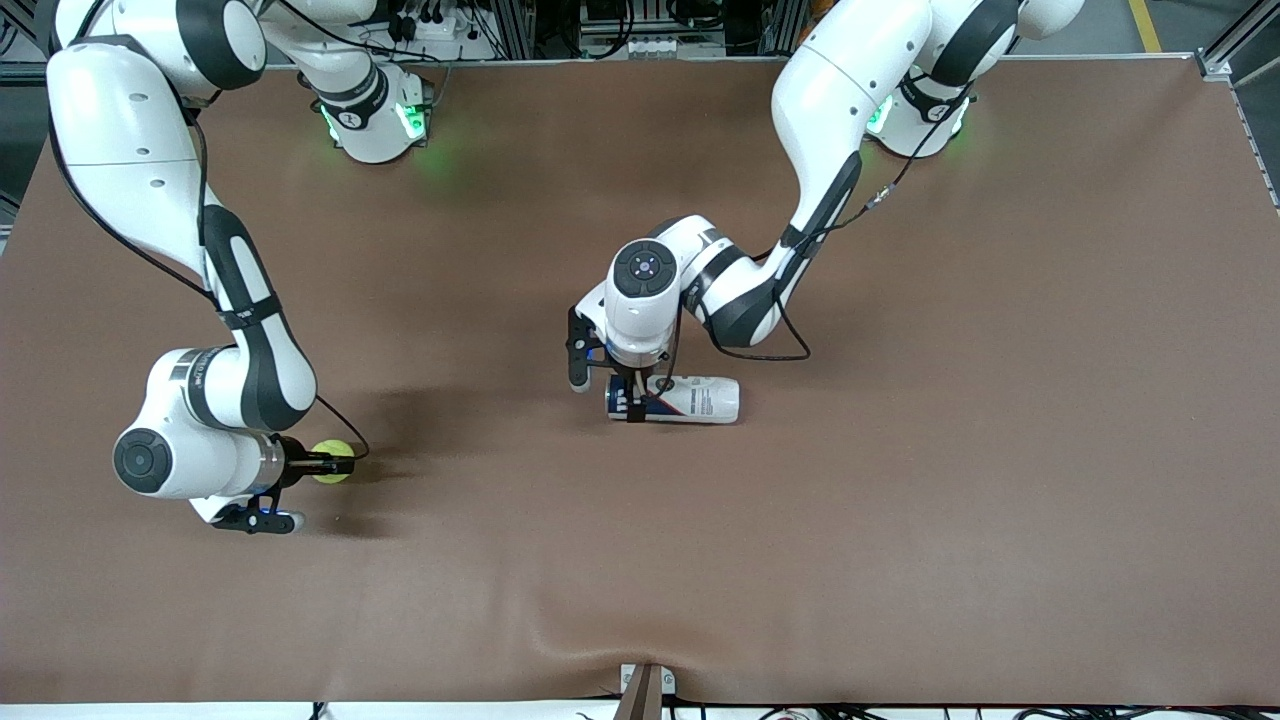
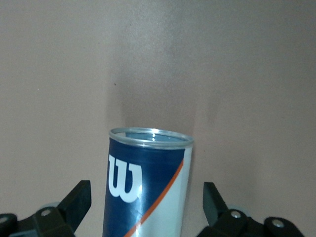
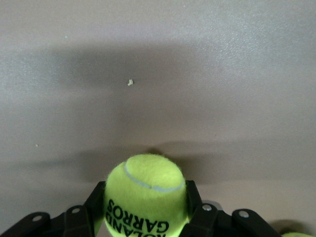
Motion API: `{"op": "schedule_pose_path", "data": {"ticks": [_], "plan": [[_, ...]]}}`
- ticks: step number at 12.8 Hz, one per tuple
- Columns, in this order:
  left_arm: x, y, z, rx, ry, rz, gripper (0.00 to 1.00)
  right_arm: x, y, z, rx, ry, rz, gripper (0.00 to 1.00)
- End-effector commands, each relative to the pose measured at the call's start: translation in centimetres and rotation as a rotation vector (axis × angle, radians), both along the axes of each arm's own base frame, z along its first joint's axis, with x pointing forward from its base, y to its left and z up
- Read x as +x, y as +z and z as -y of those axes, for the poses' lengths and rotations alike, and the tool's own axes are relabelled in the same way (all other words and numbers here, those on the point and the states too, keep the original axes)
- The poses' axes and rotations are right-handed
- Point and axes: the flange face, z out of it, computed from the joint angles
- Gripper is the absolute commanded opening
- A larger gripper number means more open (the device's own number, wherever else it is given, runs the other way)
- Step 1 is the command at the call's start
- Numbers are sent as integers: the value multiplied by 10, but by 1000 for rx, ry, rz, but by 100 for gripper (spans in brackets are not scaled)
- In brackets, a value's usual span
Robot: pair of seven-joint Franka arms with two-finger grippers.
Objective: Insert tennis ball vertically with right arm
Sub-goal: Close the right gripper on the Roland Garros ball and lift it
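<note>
brown table (image 1: 900,500) carries tennis ball can (image 1: 690,399) lying on side near centre

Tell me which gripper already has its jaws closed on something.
The right gripper: its jaws are shut on the tennis ball. The left gripper straddles the lying can, jaws open.

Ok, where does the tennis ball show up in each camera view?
Front view: the tennis ball sits in the right hand, toward the right arm's end of the table.
Left wrist view: not in it; only the ball can shows.
Right wrist view: low centre, between the fingers.
Shared landmark: the brown table.
</note>
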Motion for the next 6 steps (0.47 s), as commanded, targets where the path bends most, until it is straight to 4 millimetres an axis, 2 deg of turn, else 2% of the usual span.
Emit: {"op": "schedule_pose_path", "data": {"ticks": [1,3,4,6], "plan": [[4,-6,8,-20,-19,24,100,0,2,2,15,15,9,39],[5,-12,8,-18,-20,21,100,1,5,1,7,23,12,39],[5,-14,8,-16,-25,22,100,3,10,1,6,23,25,36],[4,-21,8,-12,-29,17,100,7,23,-3,6,29,43,22]]}}
